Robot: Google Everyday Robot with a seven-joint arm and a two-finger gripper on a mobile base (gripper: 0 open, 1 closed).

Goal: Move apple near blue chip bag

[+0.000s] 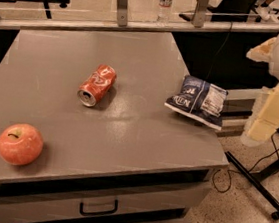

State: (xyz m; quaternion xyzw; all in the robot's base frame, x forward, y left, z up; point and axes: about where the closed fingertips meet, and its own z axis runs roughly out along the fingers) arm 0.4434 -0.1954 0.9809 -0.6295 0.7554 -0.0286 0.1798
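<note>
Closest to you, the front of the grey table [126, 137] carries a drawer with a dark handle [98, 208] below its edge. On the top, at the near left corner, sits the apple [20, 143], red-orange with a pale yellowish patch, its short dark stem pointing up; it rests alone, well apart from everything else. Further in, around the middle of the table, you see a red soda can [97, 85] lying on its side, its open silver end turned toward the near left. To the right at about the same depth, the blue chip bag [197, 100] lies flat at the table's right edge, its white label panel toward the right, part of the bag hanging just past the rim. The apple and the bag are at opposite sides of the surface, with the can between them. Beyond the bag, off the table to the right, the gripper [267, 120] hangs in cream-coloured pieces over the speckled floor, near the bag but touching nothing; it is fully open. Below it runs a black wheeled stand leg [257, 180]. Farthest back, behind a metal rail, stands a clear water bottle [165, 3]
</note>
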